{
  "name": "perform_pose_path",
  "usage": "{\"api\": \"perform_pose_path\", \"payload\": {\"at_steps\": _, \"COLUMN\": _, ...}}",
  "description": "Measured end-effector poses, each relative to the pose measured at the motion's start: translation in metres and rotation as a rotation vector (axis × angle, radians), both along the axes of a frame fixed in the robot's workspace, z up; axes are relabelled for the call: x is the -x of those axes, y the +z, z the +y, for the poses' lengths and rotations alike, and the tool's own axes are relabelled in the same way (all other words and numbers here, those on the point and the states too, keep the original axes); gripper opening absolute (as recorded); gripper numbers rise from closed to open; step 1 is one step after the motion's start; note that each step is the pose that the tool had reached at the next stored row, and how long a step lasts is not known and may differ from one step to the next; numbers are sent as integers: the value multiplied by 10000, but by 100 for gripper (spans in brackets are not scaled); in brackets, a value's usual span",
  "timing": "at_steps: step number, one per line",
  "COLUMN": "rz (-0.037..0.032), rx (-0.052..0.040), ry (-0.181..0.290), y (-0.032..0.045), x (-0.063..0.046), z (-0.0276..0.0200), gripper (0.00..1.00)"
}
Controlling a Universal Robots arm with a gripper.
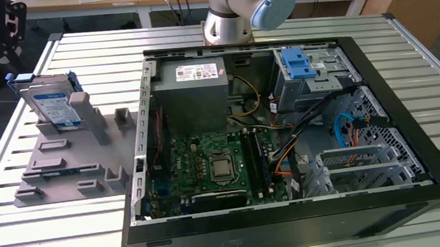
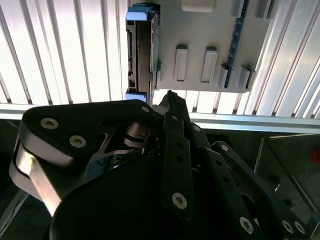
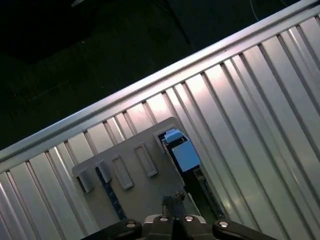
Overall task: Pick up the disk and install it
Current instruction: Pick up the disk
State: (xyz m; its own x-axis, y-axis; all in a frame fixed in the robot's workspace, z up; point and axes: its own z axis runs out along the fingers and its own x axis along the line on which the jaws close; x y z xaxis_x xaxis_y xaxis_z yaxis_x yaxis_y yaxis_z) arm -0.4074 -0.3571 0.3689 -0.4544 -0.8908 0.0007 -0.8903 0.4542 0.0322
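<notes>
- My fingers (image 3: 172,201) are pressed together, tip against tip, and there is nothing between them.
- The disk (image 1: 49,98) is not in my fingers. It is well apart from them, out past their tips.
- It stands up on its thin edge in a grey holder (image 1: 70,162) on the desk (image 1: 403,56).
- The disk is flat and silver, like a thin metal book.
- It has a white and blue label (image 1: 56,111) on its big side.
- It has blue plastic rails (image 1: 41,75) along its sides.
- A grey post (image 1: 81,108) of the holder stands just beside the disk.
- In the second wrist view I see the disk (image 2: 142,55) from its thin edge, with a blue bit at each end.
- In the first wrist view the disk (image 3: 185,155) shows me a blue end. It sits a little to one side of where my fingers point.
- A computer case (image 1: 291,221) with its side off lies on the desk, next to the holder, on the exterior view's right of it.
- The arm (image 1: 223,17) stands on the desk behind the case in the exterior view.
</notes>
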Motion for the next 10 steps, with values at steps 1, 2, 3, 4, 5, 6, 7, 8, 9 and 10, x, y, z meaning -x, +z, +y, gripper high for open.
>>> {"api": "perform_pose_path", "payload": {"at_steps": 1, "rz": -11, "rx": -1, "ry": 131, "y": -2, "x": 0, "z": 0, "gripper": 11}}
{"api": "perform_pose_path", "payload": {"at_steps": 2, "rz": -16, "rx": -2, "ry": 286, "y": -3, "x": 0, "z": 0, "gripper": 11}}
{"api": "perform_pose_path", "payload": {"at_steps": 3, "rz": -15, "rx": -1, "ry": 464, "y": -4, "x": 0, "z": 0, "gripper": 11}}
{"api": "perform_pose_path", "payload": {"at_steps": 4, "rz": -15, "rx": -1, "ry": 644, "y": -5, "x": 0, "z": 0, "gripper": 11}}
{"api": "perform_pose_path", "payload": {"at_steps": 5, "rz": -15, "rx": -1, "ry": 823, "y": -7, "x": 0, "z": 0, "gripper": 11}}
{"api": "perform_pose_path", "payload": {"at_steps": 6, "rz": -15, "rx": -1, "ry": 1004, "y": -9, "x": 0, "z": 0, "gripper": 11}}
{"api": "perform_pose_path", "payload": {"at_steps": 7, "rz": -15, "rx": -2, "ry": 1193, "y": -11, "x": 0, "z": 0, "gripper": 11}}
{"api": "perform_pose_path", "payload": {"at_steps": 8, "rz": -15, "rx": -2, "ry": 1374, "y": -13, "x": 0, "z": 0, "gripper": 11}}
{"api": "perform_pose_path", "payload": {"at_steps": 9, "rz": -16, "rx": -2, "ry": 1546, "y": -16, "x": 0, "z": 0, "gripper": 11}}
{"api": "perform_pose_path", "payload": {"at_steps": 10, "rz": -15, "rx": -3, "ry": 1692, "y": -18, "x": 0, "z": 0, "gripper": 11}}
